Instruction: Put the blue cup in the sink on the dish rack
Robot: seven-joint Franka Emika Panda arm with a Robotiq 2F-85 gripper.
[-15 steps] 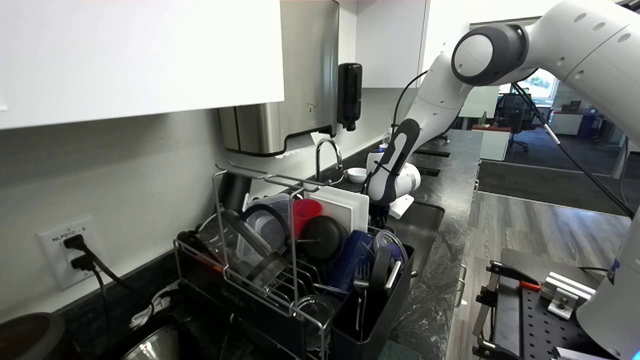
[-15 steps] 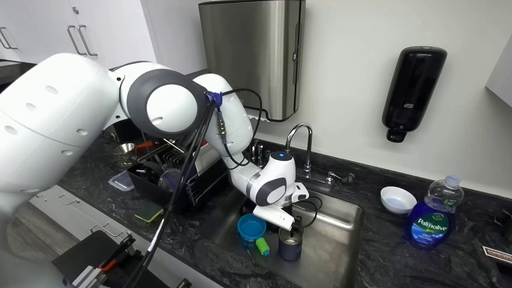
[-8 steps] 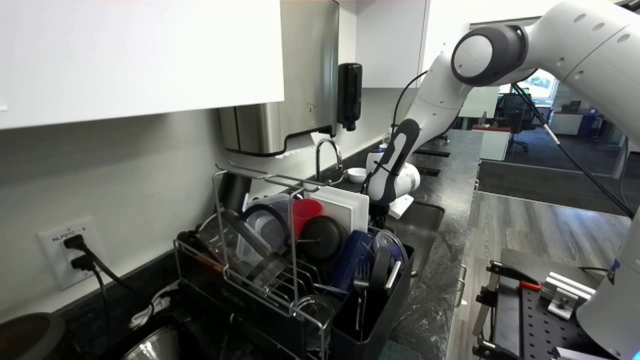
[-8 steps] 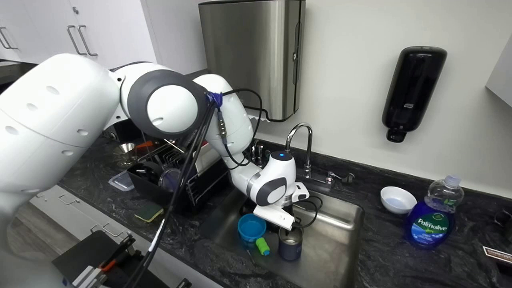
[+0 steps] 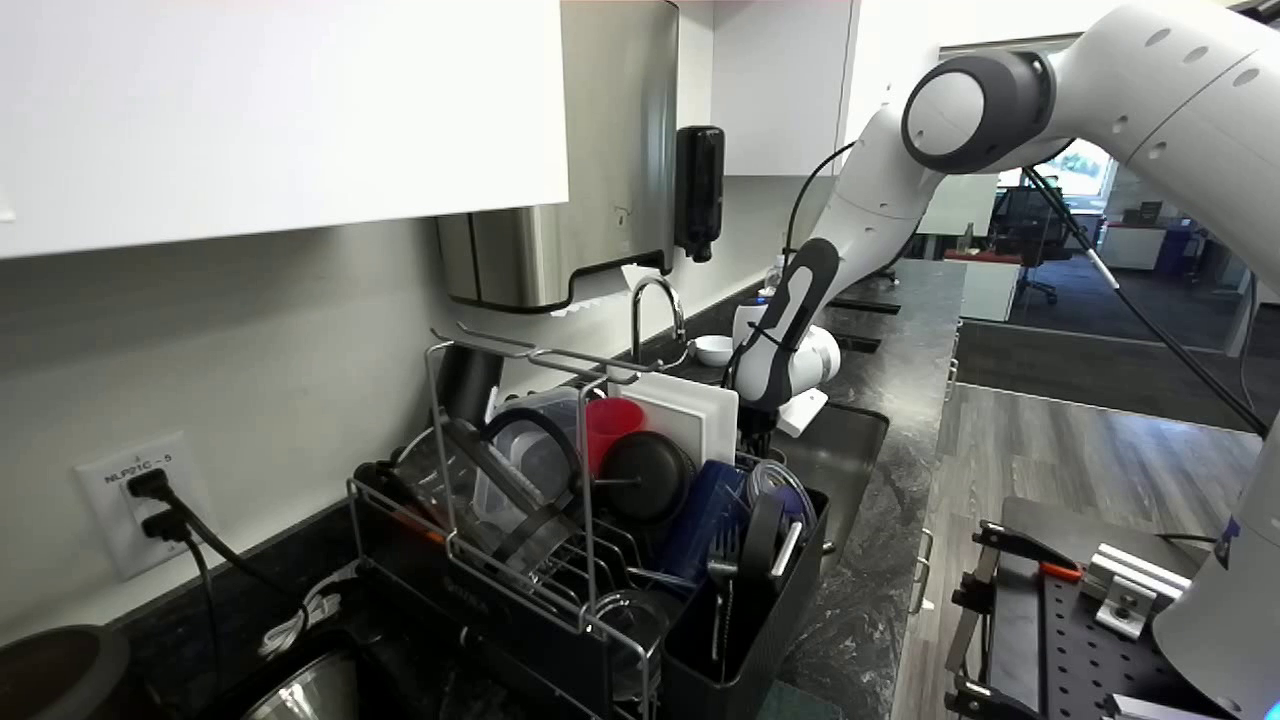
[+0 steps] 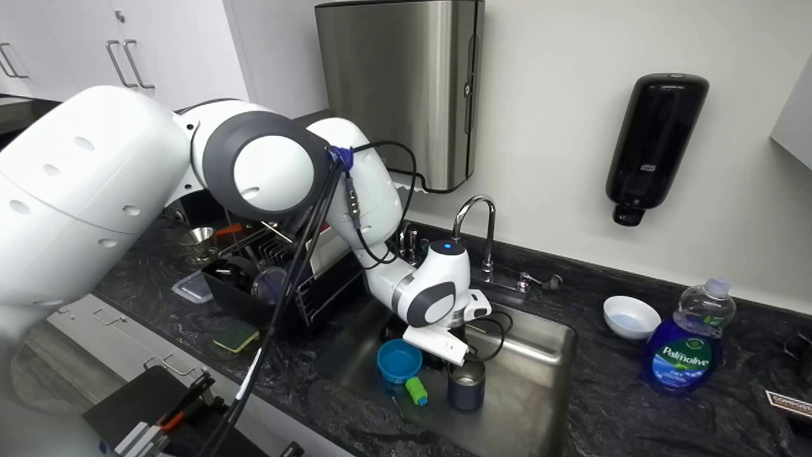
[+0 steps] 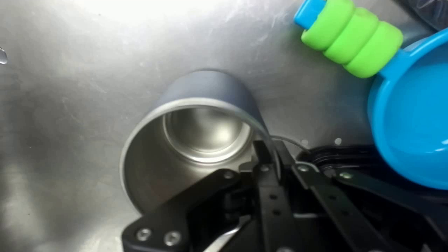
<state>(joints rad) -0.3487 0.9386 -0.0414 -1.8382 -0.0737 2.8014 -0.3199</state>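
The blue cup (image 6: 466,392), a dark slate-blue tumbler with a bare steel inside, stands in the steel sink (image 6: 533,406), mouth up. Close up in the wrist view, the cup (image 7: 210,84) fills the middle, and my gripper (image 7: 274,154) is shut on its near-right wall at the rim. One finger (image 7: 261,150) sits inside the cup, the opposite one outside. The dish rack (image 5: 587,500), full of dishes, stands beside the sink. In an exterior view my gripper (image 5: 758,430) is a dark shape down by the sink, its fingertips hidden.
A bright blue pan (image 6: 399,360) with a green handle grip (image 6: 416,390) lies in the sink close to the cup. The faucet (image 6: 488,235) rises behind. A white bowl (image 6: 631,317) and a Palmolive bottle (image 6: 685,346) stand on the counter. A utensil holder (image 5: 700,660) fronts the rack.
My jaws have closed onto the cup's wall. The cup has shifted slightly to the right in an exterior view, while the arm has barely moved.
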